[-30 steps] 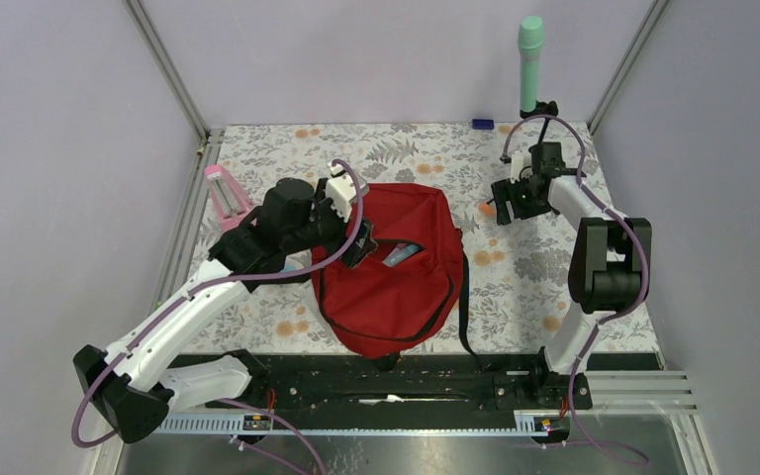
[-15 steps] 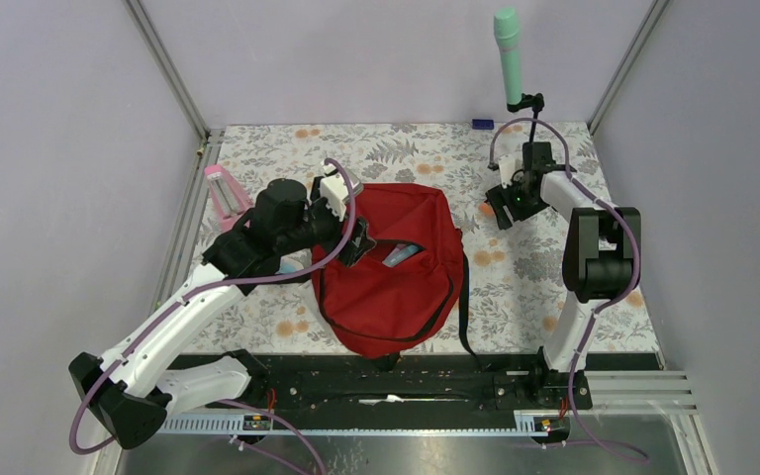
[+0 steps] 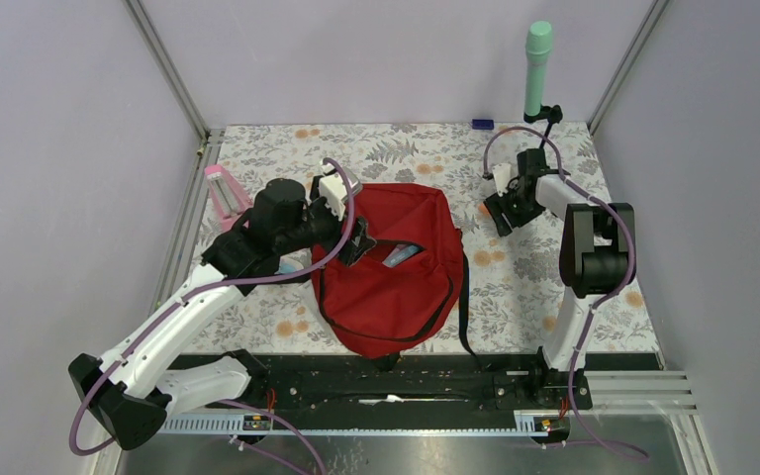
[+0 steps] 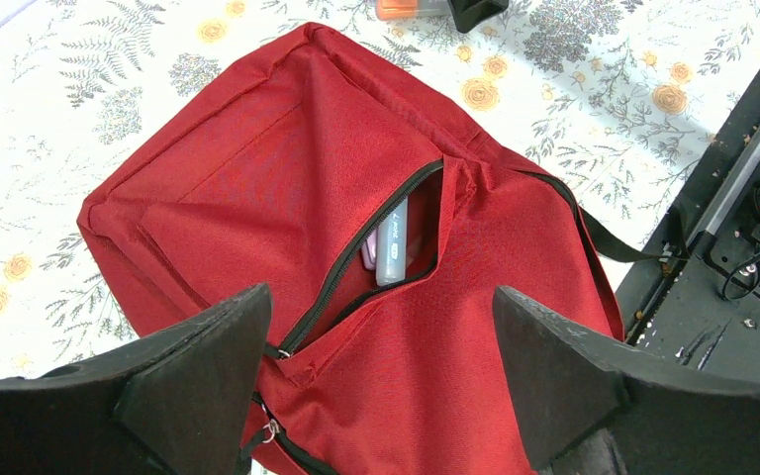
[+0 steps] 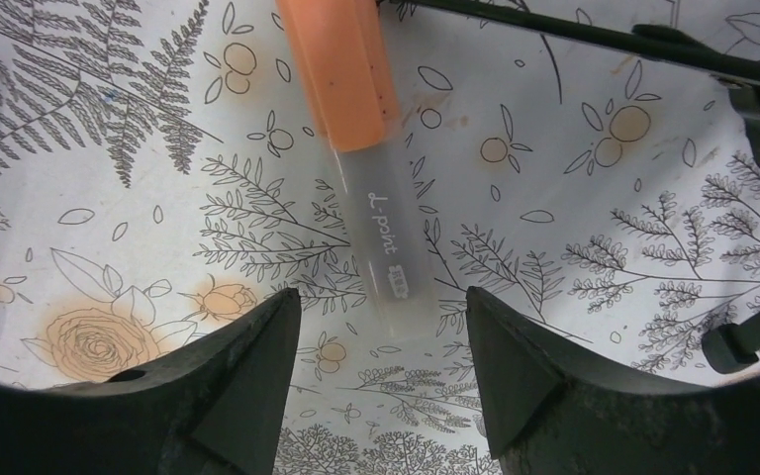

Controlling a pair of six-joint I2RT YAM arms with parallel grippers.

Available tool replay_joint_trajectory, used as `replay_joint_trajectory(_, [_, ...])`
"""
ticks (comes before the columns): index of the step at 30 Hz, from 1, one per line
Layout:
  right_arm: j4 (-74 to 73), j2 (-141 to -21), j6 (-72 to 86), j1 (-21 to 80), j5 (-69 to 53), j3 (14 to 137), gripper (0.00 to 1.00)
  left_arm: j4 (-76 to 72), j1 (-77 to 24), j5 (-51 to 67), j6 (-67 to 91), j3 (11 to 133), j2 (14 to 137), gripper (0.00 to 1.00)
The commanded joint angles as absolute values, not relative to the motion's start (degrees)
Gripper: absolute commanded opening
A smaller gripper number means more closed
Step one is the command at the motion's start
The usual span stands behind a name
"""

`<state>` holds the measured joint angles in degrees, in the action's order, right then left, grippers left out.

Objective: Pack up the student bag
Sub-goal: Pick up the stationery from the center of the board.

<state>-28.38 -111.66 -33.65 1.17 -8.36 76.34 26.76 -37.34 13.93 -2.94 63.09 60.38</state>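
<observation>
1. At the left of the top view, a small pink frame-shaped object (image 3: 222,190) is seen on the floral-printed tabletop (image 3: 406,148).
2. The left claw (image 3: 356,237) is held over the upper left edge of the bag. Its black fingers (image 4: 208,346) are spread wide, with nothing gripped.
3. The large red fabric student bag (image 3: 396,287) is laid flat at the centre. Its black-zippered pocket is open, and a grey tube-shaped pen (image 4: 393,242) with something pink beside it is seen inside.
4. At the upper right, the right claw (image 3: 503,210) is held low, its fingers spread. An orange-capped translucent pen (image 5: 356,148) is laid on the tabletop, its clear end between the fingertips, touched by neither.
5. A mint-green cylinder (image 3: 536,64) on a thin black rod is seen behind that claw.
</observation>
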Motion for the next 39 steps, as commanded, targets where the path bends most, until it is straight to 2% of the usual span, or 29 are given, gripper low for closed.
replay_joint_trajectory(1, [-29.56,-112.26,-35.58,1.7,-7.66,78.05,0.68,23.12,-36.78,15.65,-2.63,62.58,58.54,0.87])
replay_joint_trajectory(7, [-31.69,-113.65,-36.44,2.88,-6.78,79.59,0.58,22.95,-36.68,15.5,-2.81,62.21,58.39,0.87])
replay_joint_trajectory(15, [-35.6,-117.03,-39.29,6.14,-2.96,80.89,0.28,22.7,-36.48,15.51,-2.84,61.87,58.05,0.87])
replay_joint_trajectory(17, [-35.6,-116.52,-39.65,6.81,-2.57,80.34,0.16,22.6,-36.47,15.79,-2.73,61.8,57.87,0.87])
replay_joint_trajectory(21, [-35.6,-114.31,-39.79,7.52,-2.99,78.83,0.0,22.32,-36.47,15.96,-2.48,61.69,57.64,0.87])
replay_joint_trajectory(31, [-37.49,-101.1,-28.49,9.62,-2.48,76.92,0.0,23.74,-36.38,14.53,-2.31,62.35,58.75,0.88])
replay_joint_trajectory(39, [-36.45,-88.32,-8.21,11.88,-15.47,70.34,0.0,26.98,-36.17,7.02,-3.58,62.94,65.16,0.93])
